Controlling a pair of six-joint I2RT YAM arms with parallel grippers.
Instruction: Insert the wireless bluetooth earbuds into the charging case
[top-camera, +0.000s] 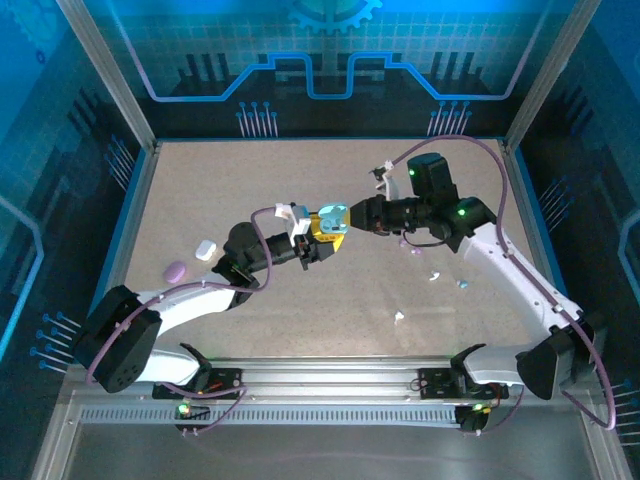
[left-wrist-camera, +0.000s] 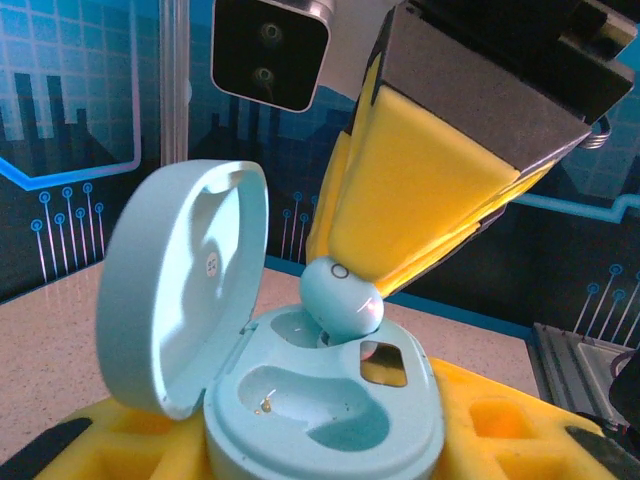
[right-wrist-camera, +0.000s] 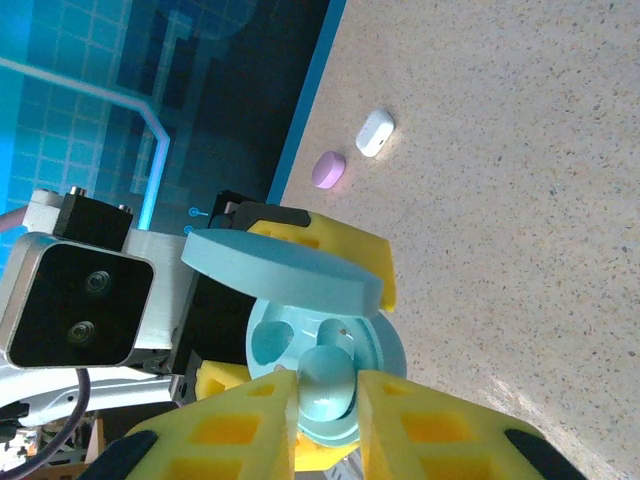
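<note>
My left gripper (top-camera: 320, 240) is shut on the pale blue charging case (left-wrist-camera: 330, 420), whose body sits between its yellow pads (left-wrist-camera: 500, 420). The case is held above the table's middle, and its lid (left-wrist-camera: 180, 280) stands open. My right gripper (right-wrist-camera: 325, 400) is shut on a pale blue earbud (right-wrist-camera: 325, 385). That earbud (left-wrist-camera: 342, 297) rests tilted at the mouth of the case's far well, and the near well is empty. On the table to the right lie loose earbuds: two white ones (top-camera: 399, 317), a pale blue one (top-camera: 463, 284) and two purple ones (top-camera: 405, 242).
A white oval case (top-camera: 206, 248) and a purple one (top-camera: 176, 270) lie on the speckled table at the left. Metal frame posts and blue walls ring the table. The right arm's cable (top-camera: 470, 150) arcs over the back right.
</note>
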